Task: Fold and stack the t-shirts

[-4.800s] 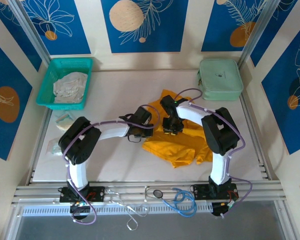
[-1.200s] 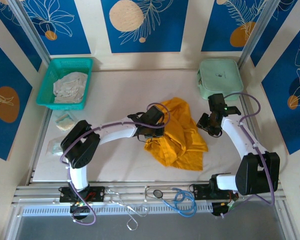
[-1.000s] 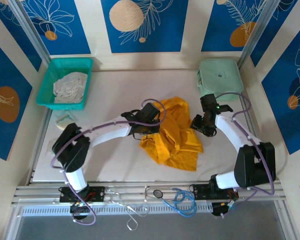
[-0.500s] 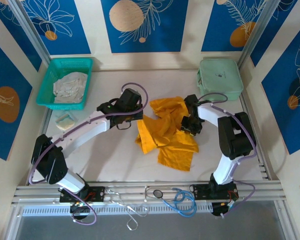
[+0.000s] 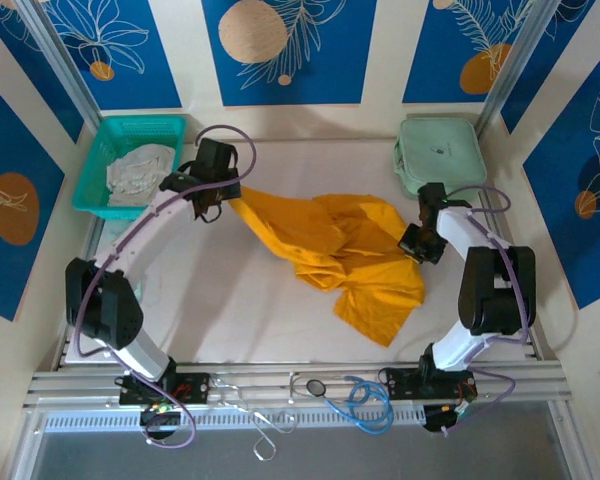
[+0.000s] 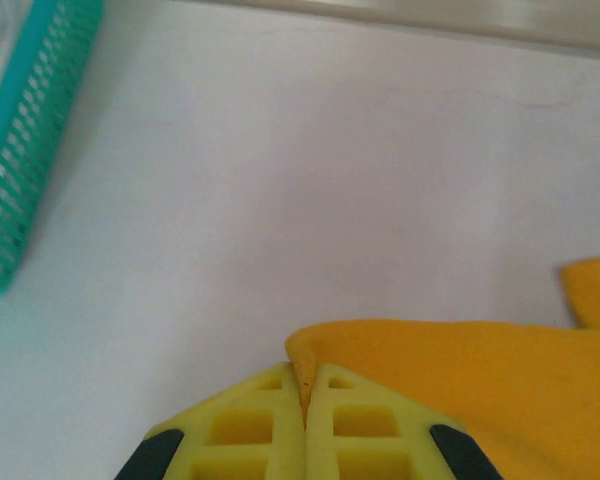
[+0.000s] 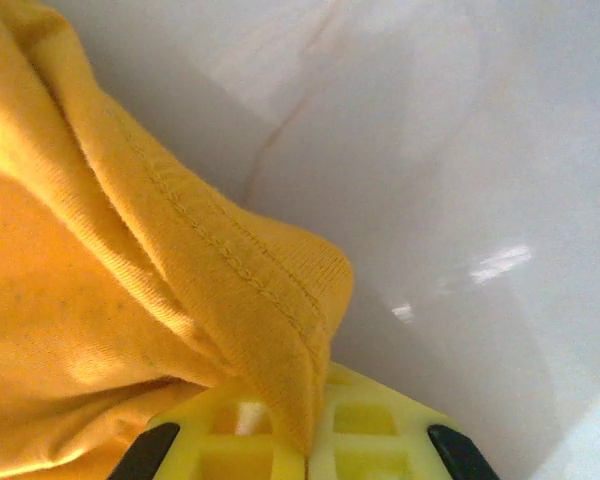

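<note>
L gripper (image 6: 302, 398) + R gripper (image 7: 316, 405) — both clamp orange tee (image 5: 332, 243).

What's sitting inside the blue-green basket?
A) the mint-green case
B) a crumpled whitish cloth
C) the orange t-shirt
B: a crumpled whitish-grey cloth lies inside the teal mesh basket, while the mustard-orange t-shirt is out on the table.
</note>
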{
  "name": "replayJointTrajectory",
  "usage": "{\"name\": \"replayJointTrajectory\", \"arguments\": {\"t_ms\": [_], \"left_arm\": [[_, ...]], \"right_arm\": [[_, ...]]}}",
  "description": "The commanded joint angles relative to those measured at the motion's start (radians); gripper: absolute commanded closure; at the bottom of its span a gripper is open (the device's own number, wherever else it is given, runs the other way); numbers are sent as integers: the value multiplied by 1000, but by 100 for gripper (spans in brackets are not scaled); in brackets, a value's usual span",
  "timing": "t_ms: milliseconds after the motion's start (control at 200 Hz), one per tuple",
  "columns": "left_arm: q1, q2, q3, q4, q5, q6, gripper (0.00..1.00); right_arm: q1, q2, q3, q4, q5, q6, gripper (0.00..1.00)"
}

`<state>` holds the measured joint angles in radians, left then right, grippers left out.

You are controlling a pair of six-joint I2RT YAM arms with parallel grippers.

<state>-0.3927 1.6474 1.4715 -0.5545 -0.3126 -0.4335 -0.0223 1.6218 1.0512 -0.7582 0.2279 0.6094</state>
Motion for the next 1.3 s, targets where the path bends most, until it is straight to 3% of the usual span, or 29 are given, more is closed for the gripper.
{"name": "replayJointTrajectory", "arguments": {"t_ms": [0, 270, 480, 500, 560, 610, 725, 776, 971, 1181, 1296], "left_arm": [[35, 116, 76, 57, -33, 92, 100], [43, 468, 390, 51, -66, 146, 100], [44, 534, 437, 71, -205, 159, 100], [44, 535, 437, 73, -206, 164, 92], [44, 535, 452, 64, -201, 174, 58], [43, 526, 468, 39, -182, 174, 37], [32, 437, 430, 1, -112, 147, 7], [20, 379, 394, -18, -91, 135, 0], [-45, 163, 226, -183, 90, 33, 4], [-176, 67, -90, -73, 309, -172, 20], [-218, 130, -137, -4, 321, -256, 22]], "right_arm": [[-17, -3, -21, -39, 14, -32, 100], [19, 49, -34, -29, 28, -12, 100], [19, 46, -28, -43, 50, -20, 100], [19, 44, -27, -44, 49, -21, 100], [19, 41, -25, -46, 45, -20, 100], [20, 37, -23, -49, 42, -20, 100], [28, 15, -23, -54, 35, -17, 86], [32, 3, -23, -56, 28, -16, 79], [46, -54, -19, -75, 11, -15, 61], [61, -108, -23, -85, -8, -6, 60], [72, -129, -28, -92, -16, -6, 60]]}}
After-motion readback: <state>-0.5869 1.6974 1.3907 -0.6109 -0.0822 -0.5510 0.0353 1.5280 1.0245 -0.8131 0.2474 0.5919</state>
